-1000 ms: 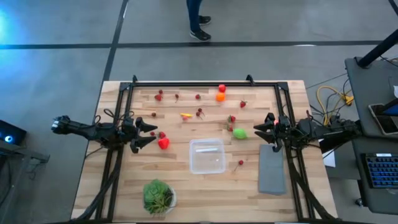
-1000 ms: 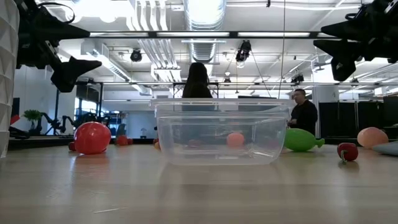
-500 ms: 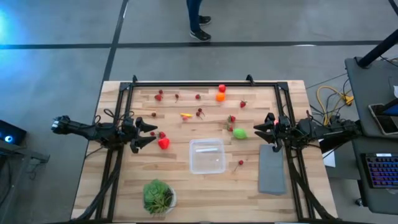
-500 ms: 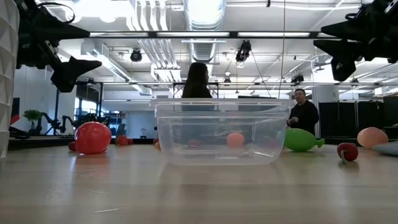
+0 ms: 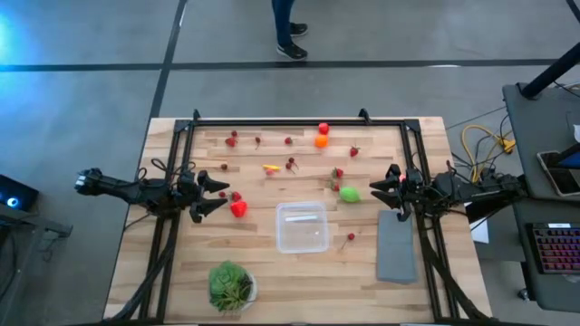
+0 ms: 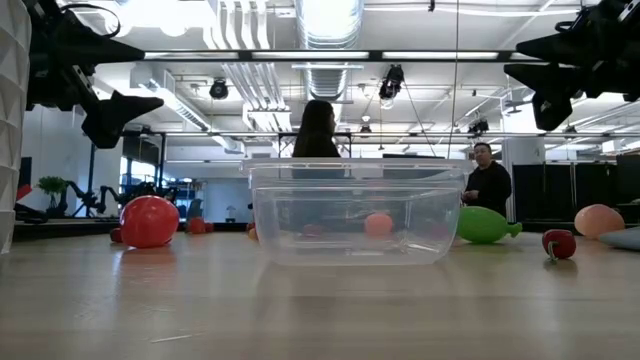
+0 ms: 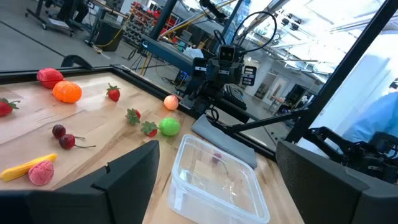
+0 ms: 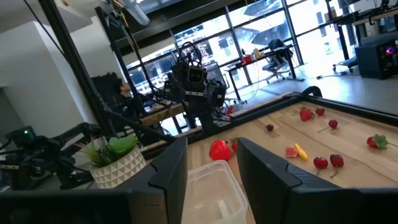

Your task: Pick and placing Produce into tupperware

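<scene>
The clear tupperware (image 5: 302, 227) stands near the middle of the wooden table, with nothing visible inside it. The produce lies scattered on the far half: a large red piece (image 5: 238, 209), a lime-green piece (image 5: 349, 194), an orange one (image 5: 321, 140), a yellow one (image 5: 271, 167), and several cherries and berries such as one cherry (image 5: 351, 237). My left gripper (image 5: 215, 196) hovers open at the table's left side, just left of the large red piece. My right gripper (image 5: 390, 185) hovers at the right side, beside the green piece, its fingers apart with nothing between them.
A flat grey slab (image 5: 396, 246) lies at the near right. A leafy plant in a white bowl (image 5: 231, 285) stands at the near left. A black frame (image 5: 281, 120) borders the table. People stand in the room beyond the far edge (image 6: 318, 130).
</scene>
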Robot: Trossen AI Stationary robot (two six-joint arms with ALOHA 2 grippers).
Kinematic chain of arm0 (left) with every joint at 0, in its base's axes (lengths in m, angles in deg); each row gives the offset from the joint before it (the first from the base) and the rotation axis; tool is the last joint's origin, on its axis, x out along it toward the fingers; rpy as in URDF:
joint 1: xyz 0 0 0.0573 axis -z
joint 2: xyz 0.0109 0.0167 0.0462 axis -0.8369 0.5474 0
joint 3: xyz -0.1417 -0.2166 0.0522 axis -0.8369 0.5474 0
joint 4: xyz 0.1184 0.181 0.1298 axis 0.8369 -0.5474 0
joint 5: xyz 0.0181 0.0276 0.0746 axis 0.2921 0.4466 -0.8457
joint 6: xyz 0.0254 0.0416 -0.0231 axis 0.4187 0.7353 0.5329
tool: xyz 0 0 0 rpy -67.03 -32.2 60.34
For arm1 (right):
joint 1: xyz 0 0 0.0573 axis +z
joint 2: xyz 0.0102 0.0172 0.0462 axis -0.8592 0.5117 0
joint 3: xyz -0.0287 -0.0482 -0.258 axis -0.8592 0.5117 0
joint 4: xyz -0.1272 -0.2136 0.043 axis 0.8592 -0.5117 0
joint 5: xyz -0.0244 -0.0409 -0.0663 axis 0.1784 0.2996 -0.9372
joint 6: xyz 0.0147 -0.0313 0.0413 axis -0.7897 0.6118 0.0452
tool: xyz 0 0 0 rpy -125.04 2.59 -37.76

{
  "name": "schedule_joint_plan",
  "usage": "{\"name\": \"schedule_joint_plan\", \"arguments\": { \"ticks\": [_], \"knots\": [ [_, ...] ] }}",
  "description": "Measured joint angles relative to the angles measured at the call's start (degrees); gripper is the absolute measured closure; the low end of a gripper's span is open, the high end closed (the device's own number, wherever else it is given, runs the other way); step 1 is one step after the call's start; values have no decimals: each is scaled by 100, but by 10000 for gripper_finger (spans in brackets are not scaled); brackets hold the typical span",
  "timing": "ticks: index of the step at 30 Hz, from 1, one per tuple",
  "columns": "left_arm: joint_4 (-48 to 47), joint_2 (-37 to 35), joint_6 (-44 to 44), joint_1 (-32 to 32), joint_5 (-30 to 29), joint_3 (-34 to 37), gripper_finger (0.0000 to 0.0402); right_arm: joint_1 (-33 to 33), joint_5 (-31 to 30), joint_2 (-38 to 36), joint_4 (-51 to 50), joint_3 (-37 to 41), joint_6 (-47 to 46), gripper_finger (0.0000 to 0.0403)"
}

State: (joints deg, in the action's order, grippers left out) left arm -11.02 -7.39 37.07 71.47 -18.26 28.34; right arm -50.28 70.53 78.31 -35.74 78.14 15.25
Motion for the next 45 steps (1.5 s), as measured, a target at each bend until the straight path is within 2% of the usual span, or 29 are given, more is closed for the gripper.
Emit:
{"name": "schedule_joint_plan", "arguments": {
  "ticks": [10,13,19,29,31,36,38,40,45],
  "knots": [
    [0,-2,-1,0,1,0,93,1,-1,0,33,0,-1,271],
    [-1,-1,0,-2,1,0,93,2,-25,0,375,0,75,271],
    [1,-2,0,-1,1,0,93,2,-1002,26,1083,0,1431,271],
    [-1,-2,0,0,1,0,93,2,-1055,32,1180,0,1189,271],
    [-1,0,-2,-2,1,0,93,2,-1052,33,1223,0,742,271],
    [-1,-1,0,0,1,0,93,2,-1048,22,1426,0,-1994,271],
    [-1,-1,-1,0,1,0,93,2,-1050,29,1429,0,-2648,271],
    [-1,0,0,-2,1,0,93,2,-1028,35,1437,0,-3074,271],
    [-1,-2,0,0,1,0,93,2,-901,26,1618,0,-3154,271]
  ]
}}
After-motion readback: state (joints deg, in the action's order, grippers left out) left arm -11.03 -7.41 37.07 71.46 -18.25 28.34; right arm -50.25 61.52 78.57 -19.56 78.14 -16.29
